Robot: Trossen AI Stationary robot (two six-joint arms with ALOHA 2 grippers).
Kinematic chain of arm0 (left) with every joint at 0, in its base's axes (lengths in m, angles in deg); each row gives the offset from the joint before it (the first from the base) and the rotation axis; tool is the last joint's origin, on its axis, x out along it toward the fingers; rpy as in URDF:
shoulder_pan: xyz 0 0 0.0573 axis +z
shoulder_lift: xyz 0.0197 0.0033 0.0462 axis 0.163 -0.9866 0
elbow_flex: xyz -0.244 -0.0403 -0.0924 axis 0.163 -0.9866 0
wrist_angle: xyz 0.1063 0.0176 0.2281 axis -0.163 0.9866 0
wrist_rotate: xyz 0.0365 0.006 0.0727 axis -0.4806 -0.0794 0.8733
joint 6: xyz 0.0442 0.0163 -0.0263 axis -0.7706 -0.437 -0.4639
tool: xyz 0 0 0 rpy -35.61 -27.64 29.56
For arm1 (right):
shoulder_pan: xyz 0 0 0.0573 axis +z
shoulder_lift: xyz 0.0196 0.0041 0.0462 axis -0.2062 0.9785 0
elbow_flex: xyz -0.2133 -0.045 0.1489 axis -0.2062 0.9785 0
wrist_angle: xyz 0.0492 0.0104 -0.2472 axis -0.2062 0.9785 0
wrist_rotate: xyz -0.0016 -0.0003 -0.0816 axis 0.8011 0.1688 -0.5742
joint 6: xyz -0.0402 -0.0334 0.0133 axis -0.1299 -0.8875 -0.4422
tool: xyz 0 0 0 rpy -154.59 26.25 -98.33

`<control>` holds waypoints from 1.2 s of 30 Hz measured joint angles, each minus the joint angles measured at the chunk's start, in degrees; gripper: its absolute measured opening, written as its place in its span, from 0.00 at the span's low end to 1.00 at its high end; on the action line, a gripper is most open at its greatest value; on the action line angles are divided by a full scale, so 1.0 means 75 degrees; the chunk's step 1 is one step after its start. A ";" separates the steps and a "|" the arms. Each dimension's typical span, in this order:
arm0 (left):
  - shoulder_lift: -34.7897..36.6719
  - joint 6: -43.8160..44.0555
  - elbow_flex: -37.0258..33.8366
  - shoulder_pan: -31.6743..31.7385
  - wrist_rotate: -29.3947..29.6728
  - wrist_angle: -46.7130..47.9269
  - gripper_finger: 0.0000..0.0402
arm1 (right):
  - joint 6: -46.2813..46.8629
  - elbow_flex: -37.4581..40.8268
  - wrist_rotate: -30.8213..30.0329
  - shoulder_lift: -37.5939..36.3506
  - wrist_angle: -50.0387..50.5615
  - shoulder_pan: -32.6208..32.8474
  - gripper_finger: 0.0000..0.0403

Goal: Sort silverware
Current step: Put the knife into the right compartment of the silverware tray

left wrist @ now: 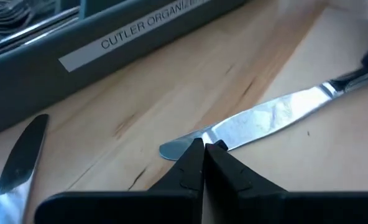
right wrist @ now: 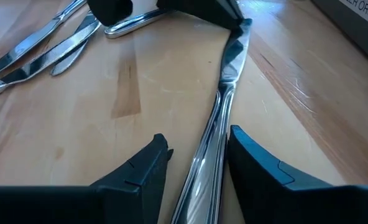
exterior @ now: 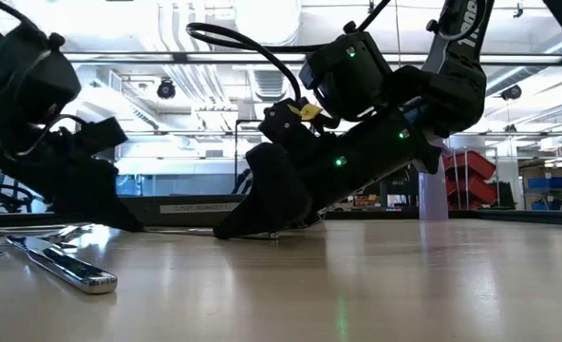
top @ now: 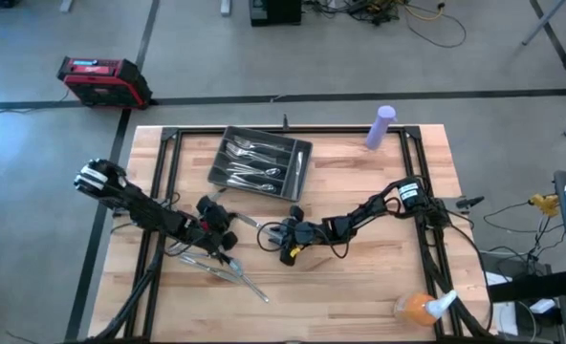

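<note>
**Both grippers meet on one knife**

Mid-table, a knife (right wrist: 224, 93) lies flat on the wood just in front of the dark tray (top: 261, 161), its long axis running from one gripper to the other. The left gripper (left wrist: 204, 148) is pinched together on the rounded blade tip. The right gripper (right wrist: 196, 155) sits over the handle end, fingers spread to either side of it, not touching. The handle's end runs out of the right wrist view. More silverware (top: 228, 268) lies loose by the left arm, pointing toward the table's near edge; individual pieces are hard to tell apart from above. Several pieces already lie lengthwise in the tray.
</note>
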 joint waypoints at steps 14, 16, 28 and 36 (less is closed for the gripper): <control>0.1153 -0.2192 0.0090 0.0055 -0.0494 -0.1121 0.00 | -0.0065 -0.0004 -0.0170 0.0000 -0.0014 0.0023 0.40; 0.1146 -0.2251 0.0062 0.0076 -0.0460 -0.0998 0.00 | -0.0060 -0.0004 -0.0201 0.0000 -0.0020 0.0023 0.41; 0.0281 -0.3313 0.0113 0.0023 -0.1546 -0.3432 0.00 | -0.0813 0.0357 -0.0216 -0.0957 0.0316 0.0294 0.44; -0.0754 -0.3565 0.0529 0.0038 -0.2015 -0.3587 0.00 | -0.0447 0.1779 -0.1005 -0.1862 -0.0156 0.0815 0.43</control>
